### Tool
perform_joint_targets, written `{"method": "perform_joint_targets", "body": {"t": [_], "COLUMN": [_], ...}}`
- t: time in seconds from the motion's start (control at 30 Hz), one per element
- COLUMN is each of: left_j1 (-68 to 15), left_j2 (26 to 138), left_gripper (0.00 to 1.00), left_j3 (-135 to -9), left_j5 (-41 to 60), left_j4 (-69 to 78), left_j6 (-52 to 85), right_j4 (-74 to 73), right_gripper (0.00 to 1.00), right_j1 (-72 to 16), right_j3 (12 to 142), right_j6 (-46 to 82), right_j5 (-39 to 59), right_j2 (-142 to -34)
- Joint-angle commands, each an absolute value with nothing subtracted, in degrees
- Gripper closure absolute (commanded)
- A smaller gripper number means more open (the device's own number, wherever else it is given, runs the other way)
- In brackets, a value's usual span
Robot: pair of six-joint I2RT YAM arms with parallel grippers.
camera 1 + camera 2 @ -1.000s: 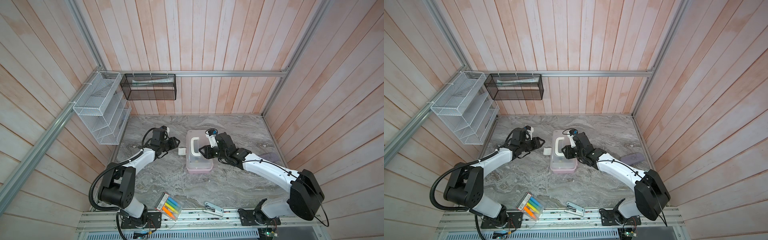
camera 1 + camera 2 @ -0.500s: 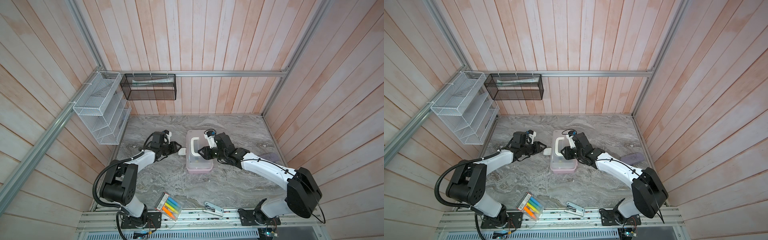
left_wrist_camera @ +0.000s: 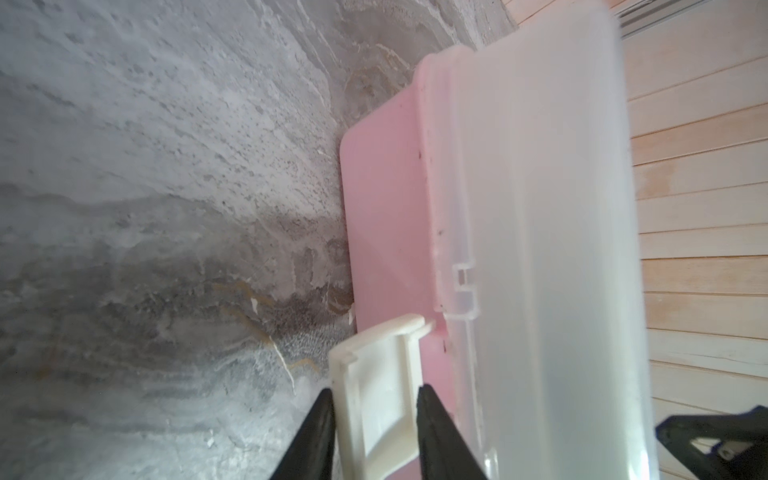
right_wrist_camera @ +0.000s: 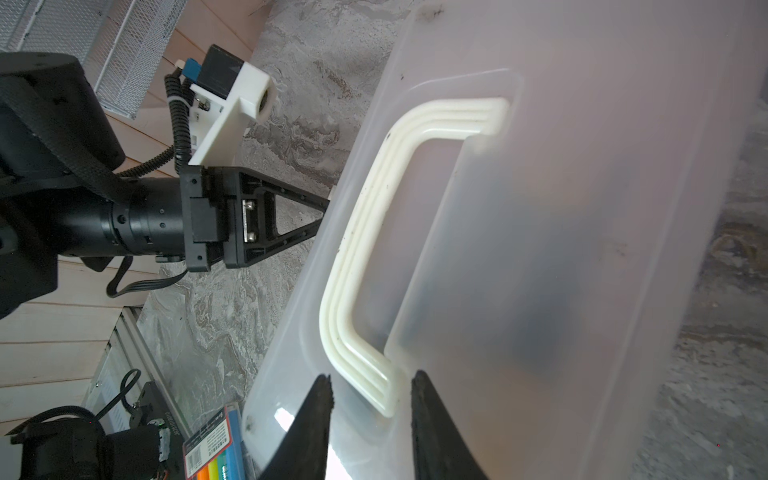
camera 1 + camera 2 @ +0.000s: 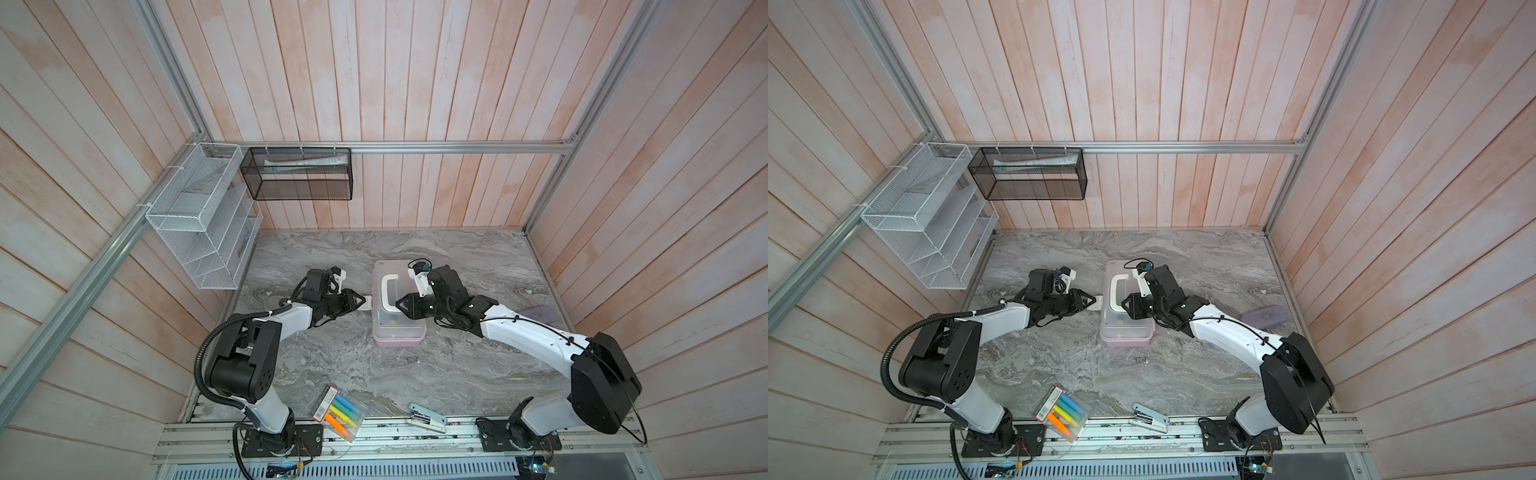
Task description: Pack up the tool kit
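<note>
The tool kit [image 5: 399, 332] [image 5: 1126, 332], a pale pink box with its translucent lid down, stands mid-table. Its white latch [image 5: 367, 302] [image 3: 376, 370] sticks out from the left side. My left gripper [image 5: 360, 302] [image 5: 1095, 302] [image 3: 376, 390] is shut on that latch, with a finger on each of its edges. My right gripper [image 5: 397, 305] [image 5: 1124, 303] [image 4: 371, 380] rests on the lid, open. Its fingers straddle the near end of the white handle [image 5: 384, 291] [image 4: 374, 232] with a gap showing. What lies inside is only a blur through the lid.
A clear pack of coloured highlighters [image 5: 338, 411] and a pale blue stapler [image 5: 428, 419] lie at the table's front edge. A flat purple-grey object [image 5: 538, 312] sits by the right wall. A white wire rack [image 5: 199, 216] and a black mesh basket [image 5: 297, 174] hang at the back left.
My left gripper has moved right to the box's side and its jaws have narrowed onto the latch. My right gripper has stayed on the lid and narrowed slightly around the handle's end.
</note>
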State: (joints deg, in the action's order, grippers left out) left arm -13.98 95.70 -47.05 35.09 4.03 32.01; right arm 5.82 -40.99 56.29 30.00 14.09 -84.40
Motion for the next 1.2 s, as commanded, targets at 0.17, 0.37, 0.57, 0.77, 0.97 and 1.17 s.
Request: {"method": "perform_joint_targets", "body": {"t": [0.17,0.37,0.57,0.77,0.97,1.17], "left_j1": [-13.78,-13.75,-13.71,-13.76,-13.74,-13.76], "left_j2": [96.24,96.07,94.27,91.91,91.36,90.44], "left_gripper": [0.78,0.85,0.88,0.85,0.82,0.8], "left_j3": [-46.11,-46.4,-46.88,-47.89,-48.77,-49.12], "left_j5": [38.41,38.41,38.23,38.76,39.8,40.77], "left_j4": [6.33,5.49,3.83,1.7,0.71,0.13], "left_j6": [32.7,32.74,32.84,33.07,33.33,33.48], "right_j4": [5.3,4.97,4.7,3.74,3.01,2.63], "right_gripper": [0.69,0.69,0.69,0.7,0.7,0.71], "right_j1": [-40.55,-40.52,-40.3,-39.74,-39.29,-39.11], "right_j3": [56.34,56.23,55.5,54.79,54.22,53.99], "right_j6": [30.23,30.24,30.06,29.88,29.62,29.62], "right_j5": [14.79,14.67,14.48,14.99,15.52,16.26], "right_j2": [-85.6,-85.78,-85.69,-85.69,-86.13,-86.61]}}
